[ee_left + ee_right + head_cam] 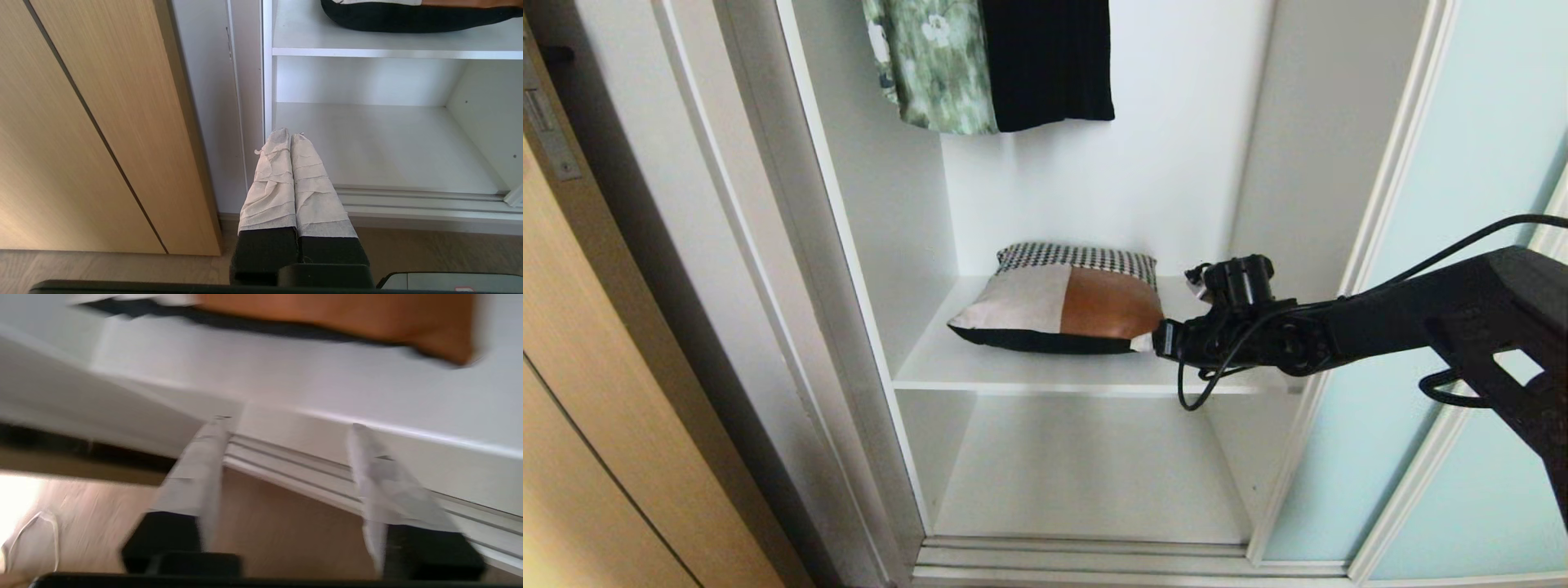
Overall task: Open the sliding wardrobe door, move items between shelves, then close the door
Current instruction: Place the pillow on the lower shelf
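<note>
Frosted pale blue-green glass fills the right of the head view, where the sliding wardrobe door (1462, 269) in its thin silver-white frame stands pushed aside, leaving the white interior exposed. On the upper shelf (980, 367) lies the square cushion (1062, 302), flat, with a beige-grey patch on its left half, a rust-brown patch on its right and a black-and-white houndstooth strip along the back edge; its dark underside shows along the front. The cushion sits toward the middle of the board, set back from the front edge. Below it the lower shelf (1086, 474) is a plain white board reaching to the door tracks. Above, a green floral garment (931, 65) and a black garment (1049, 61) hang side by side. The right arm reaches in from the right at shelf height, and the right gripper (1164, 339) is just beside the cushion's rust-brown corner; whether it touches the fabric cannot be told. The right wrist view, though blurred, shows its two tape-wrapped fingers (200, 465) standing well apart with nothing between them, the shelf's front edge and the cushion's brown corner beyond. The left gripper (291, 136) is low, near the wardrobe's left frame, its wrapped fingers pressed together and empty, pointing toward the lower shelf. A tan wood-grain door (572, 367) with a metal latch plate stands to the left of the wardrobe.
</note>
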Robot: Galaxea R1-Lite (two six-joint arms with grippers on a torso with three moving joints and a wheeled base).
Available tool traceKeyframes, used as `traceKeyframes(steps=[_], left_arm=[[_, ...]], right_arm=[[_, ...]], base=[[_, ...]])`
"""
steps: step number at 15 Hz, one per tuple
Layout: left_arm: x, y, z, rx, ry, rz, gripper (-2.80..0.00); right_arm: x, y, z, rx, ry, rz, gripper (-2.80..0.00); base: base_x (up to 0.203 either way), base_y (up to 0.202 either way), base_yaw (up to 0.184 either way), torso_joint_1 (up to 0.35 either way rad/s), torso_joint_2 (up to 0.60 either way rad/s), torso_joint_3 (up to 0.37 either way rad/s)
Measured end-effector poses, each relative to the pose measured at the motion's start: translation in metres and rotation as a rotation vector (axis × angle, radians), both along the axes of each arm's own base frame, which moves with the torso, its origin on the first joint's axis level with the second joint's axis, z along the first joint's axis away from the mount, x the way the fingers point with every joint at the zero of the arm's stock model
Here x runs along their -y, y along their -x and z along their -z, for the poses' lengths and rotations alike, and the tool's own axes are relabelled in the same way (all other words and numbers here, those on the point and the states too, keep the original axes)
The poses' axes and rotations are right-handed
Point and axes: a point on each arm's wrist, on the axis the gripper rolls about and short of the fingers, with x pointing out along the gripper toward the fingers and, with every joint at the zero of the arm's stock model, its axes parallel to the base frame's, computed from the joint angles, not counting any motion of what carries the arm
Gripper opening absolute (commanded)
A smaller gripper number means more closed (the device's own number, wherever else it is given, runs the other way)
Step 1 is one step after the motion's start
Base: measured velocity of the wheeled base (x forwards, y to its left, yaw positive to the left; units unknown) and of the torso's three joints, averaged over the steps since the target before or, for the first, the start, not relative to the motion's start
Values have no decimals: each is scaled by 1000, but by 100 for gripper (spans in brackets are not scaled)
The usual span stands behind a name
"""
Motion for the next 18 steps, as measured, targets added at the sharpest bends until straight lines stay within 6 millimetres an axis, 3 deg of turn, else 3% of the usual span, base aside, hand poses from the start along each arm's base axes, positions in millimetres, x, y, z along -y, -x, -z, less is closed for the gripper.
traceKeyframes(steps=[5,9,15,18], left_arm=[[0,0,0,0,0,0,-280],[0,0,0,0,0,-4,-280],[0,0,0,0,0,-15,-280],[0,1,-3,4,-7,-21,-280]], right_arm=[[25,-25,23,-12,1,66,0],[23,-45,32,37,-60,94,0],[18,-70,28,144,-137,109,0],[22,-76,44,114,-129,116,0]], base=[[0,0,0,0,0,0],[0,0,0,0,0,0],[0,0,0,0,0,0],[0,0,0,0,0,0]])
